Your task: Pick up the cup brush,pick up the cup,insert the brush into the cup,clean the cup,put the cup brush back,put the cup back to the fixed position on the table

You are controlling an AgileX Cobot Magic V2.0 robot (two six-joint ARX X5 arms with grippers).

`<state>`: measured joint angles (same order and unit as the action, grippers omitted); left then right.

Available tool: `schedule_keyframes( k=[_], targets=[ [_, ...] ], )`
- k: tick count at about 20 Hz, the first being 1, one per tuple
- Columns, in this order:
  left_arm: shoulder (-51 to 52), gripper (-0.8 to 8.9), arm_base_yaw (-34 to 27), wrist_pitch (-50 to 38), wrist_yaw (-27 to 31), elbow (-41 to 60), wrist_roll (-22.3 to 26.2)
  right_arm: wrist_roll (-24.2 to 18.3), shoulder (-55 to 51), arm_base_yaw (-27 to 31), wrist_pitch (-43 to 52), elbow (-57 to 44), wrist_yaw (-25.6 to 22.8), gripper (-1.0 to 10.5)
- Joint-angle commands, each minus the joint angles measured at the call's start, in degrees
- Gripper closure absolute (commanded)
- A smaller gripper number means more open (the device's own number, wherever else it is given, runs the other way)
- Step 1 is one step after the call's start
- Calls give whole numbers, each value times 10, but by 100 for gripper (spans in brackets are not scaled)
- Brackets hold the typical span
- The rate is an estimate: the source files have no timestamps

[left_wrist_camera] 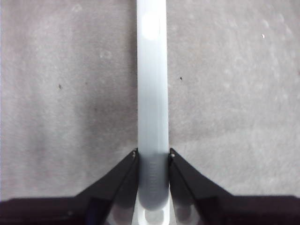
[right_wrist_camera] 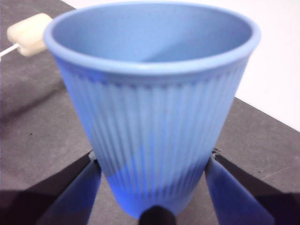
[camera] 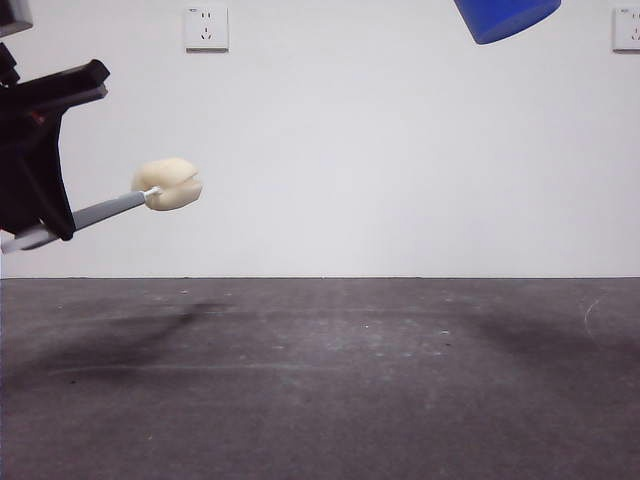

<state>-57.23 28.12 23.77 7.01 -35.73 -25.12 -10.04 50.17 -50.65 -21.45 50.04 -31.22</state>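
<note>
White wall with two sockets (camera: 206,27) is seen behind the dark grey surface (camera: 330,390), on which nothing of the task rests. Both pick-ups are judged done: the cup brush (camera: 150,194) is carried clear of the surface by the left end effector (left_wrist_camera: 153,161), whose jaws are clamped on the grey handle near its looped end, and the cup (right_wrist_camera: 154,117) is held aloft by the right end effector (right_wrist_camera: 154,187), whose jaws are pressed against the ribbed wall near the base. In the front view only the cup's bottom is seen, at the top edge, well apart from the sponge head (camera: 169,184).

Insertion is judged already made; the head is again seen outside the cup, beside its rim, in the right wrist view. Cleaning is judged done; returning the brush and setting the cup back at its place are judged to remain.

The brush's long axis runs straight out from the left end effector, tilted slightly upward, with the sponge head leading toward the side where the cup is held. The cup's axis runs away from the right end effector, mouth outermost and base between the jaws; in the front view it is seen tilted.
</note>
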Motion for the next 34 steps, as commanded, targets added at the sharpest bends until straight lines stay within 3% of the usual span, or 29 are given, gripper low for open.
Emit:
schedule_keyframes(
  k=[1, 8, 12, 17, 29, 30, 31, 33, 34],
  targets=[
    [1, 822, 0, -26, 3, 28, -19, 23, 1, 1, 12, 0, 18, 964],
    [-14, 822, 1, -87, 2, 84, -30, 49, 3, 1, 33, 0, 45, 964],
    [-92, 822, 2, -119, 0, 84, -3, 62, 6, 0, 40, 0, 60, 964],
    [-143, 822, 7, -166, -2, 84, -4, 62, 6, 0, 45, 0, 72, 964],
    [-200, 818, 7, -152, 19, 84, -15, 75, 6, 0, 38, 0, 73, 964],
    [-200, 788, 7, -154, 17, 84, -17, 75, 6, 0, 33, 0, 73, 964],
    [-200, 693, 7, -153, 14, 84, -17, 75, 6, 0, 26, 0, 73, 964],
    [-198, 385, 7, -152, -7, 83, -20, 75, 6, 0, 14, 0, 74, 964],
    [-195, 317, 7, -152, -18, 83, -21, 75, 6, 0, 13, 0, 74, 964]
  ],
)
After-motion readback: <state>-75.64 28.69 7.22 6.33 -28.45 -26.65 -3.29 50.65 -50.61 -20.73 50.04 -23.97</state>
